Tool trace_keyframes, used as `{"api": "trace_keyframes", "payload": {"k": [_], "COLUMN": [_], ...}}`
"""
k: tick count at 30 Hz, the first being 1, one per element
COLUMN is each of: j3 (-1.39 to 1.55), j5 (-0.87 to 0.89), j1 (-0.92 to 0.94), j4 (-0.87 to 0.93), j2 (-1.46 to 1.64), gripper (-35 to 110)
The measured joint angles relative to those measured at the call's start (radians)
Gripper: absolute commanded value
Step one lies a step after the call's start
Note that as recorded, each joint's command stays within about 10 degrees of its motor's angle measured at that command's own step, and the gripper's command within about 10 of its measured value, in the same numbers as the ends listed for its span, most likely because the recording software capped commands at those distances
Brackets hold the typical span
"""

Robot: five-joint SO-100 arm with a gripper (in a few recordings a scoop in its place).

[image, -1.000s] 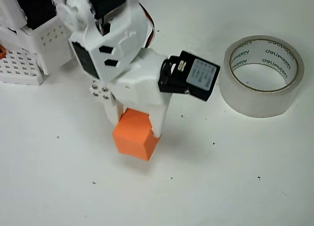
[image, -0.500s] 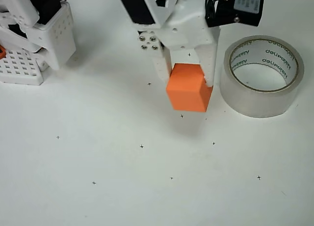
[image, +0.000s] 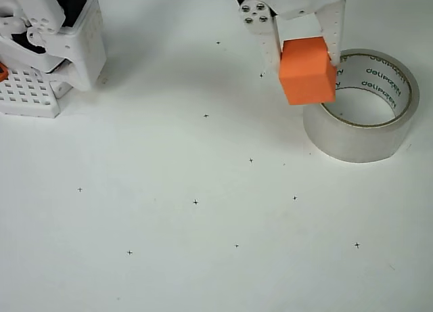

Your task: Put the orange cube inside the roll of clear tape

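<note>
- The roll of clear tape lies flat at the right of the overhead view; bare white table shows through its hole.
- The orange cube overlaps the roll's upper-left rim, pinched between both fingers.
- The gripper reaches down from the top edge, jaws closed against the cube's sides.
</note>
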Motion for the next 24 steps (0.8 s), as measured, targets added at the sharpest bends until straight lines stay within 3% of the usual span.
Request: {"api": "trace_keyframes", "payload": {"k": [24], "j3": [-0.219], "j5": [0.005], "j1": [-0.092], "j4": [0.0], "j2": [-0.261], "gripper": [23]}}
